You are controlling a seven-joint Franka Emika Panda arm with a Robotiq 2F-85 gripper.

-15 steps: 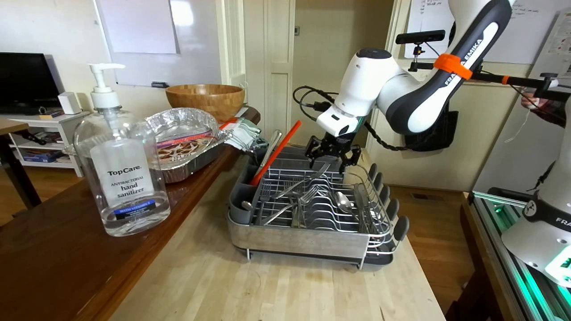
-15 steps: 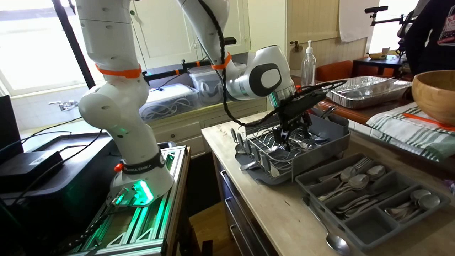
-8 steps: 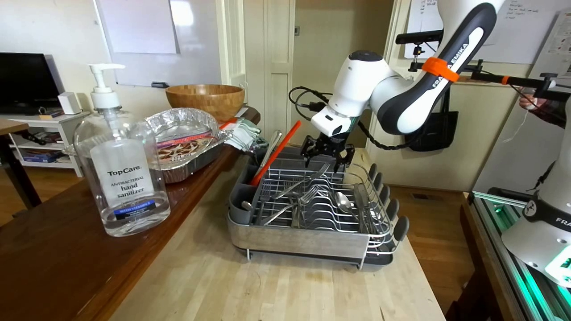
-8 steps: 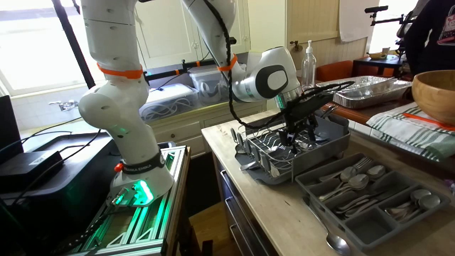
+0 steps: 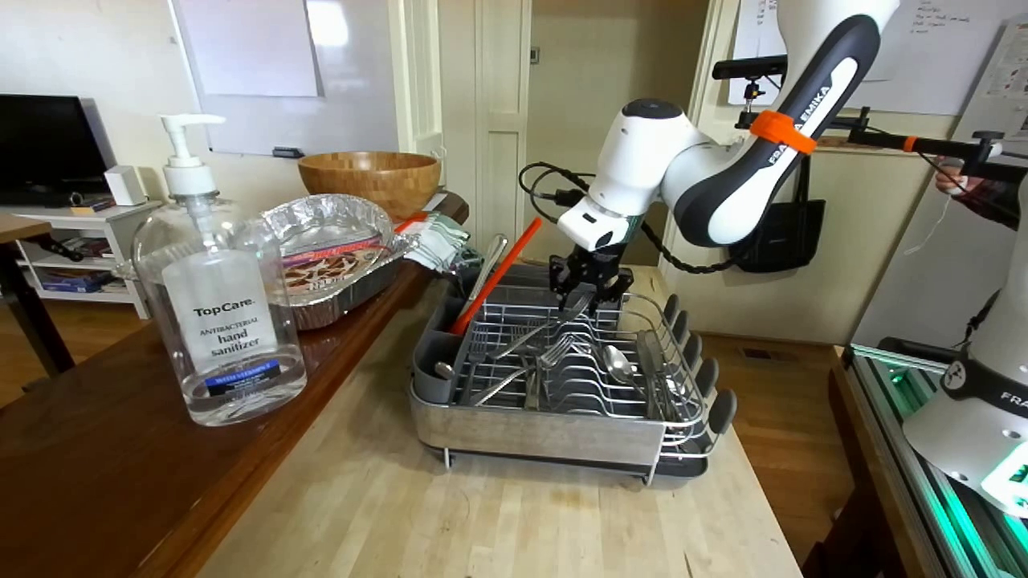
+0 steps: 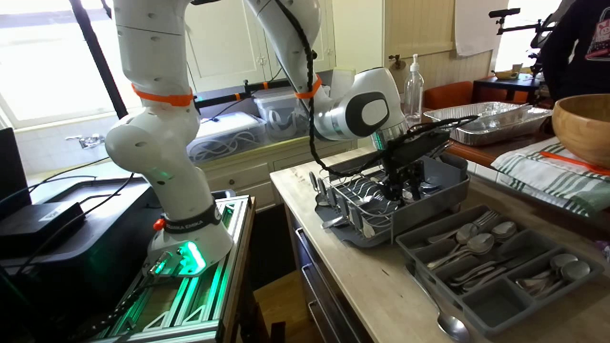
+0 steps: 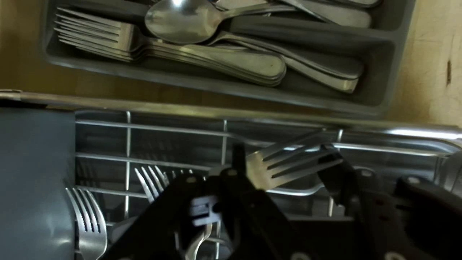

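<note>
A single gripper (image 7: 285,159) stands at the dish rack (image 5: 550,433), its fingers spread with a gap between the tips. One fork (image 7: 260,169) lies in the rack, its head in that gap, tines toward the rim on the side where the one cutlery tray (image 6: 498,305) sits; whether either fingertip touches it I cannot tell.

The wrist view shows two more fork heads plainly in the rack: one (image 7: 91,236) beside the grey caddy (image 7: 34,180), the next (image 7: 154,193) closer to the gripper. One spoon bowl (image 5: 618,361) shows clearly in the rack. One red handle (image 5: 496,274) and one metal handle (image 5: 492,253) rise along its caddy side. One loose spoon (image 6: 452,327) lies outside the rack, beside the tray. On the raised surface by the rack's caddy side are one pump bottle (image 5: 233,333) and one wooden bowl (image 5: 373,185).

Below its head the fork is hidden by the gripper in the wrist view, and further tines nearby are too covered to count. Forks in the tray nest too tightly to number. The arm is cut off above the rack in both exterior views.
</note>
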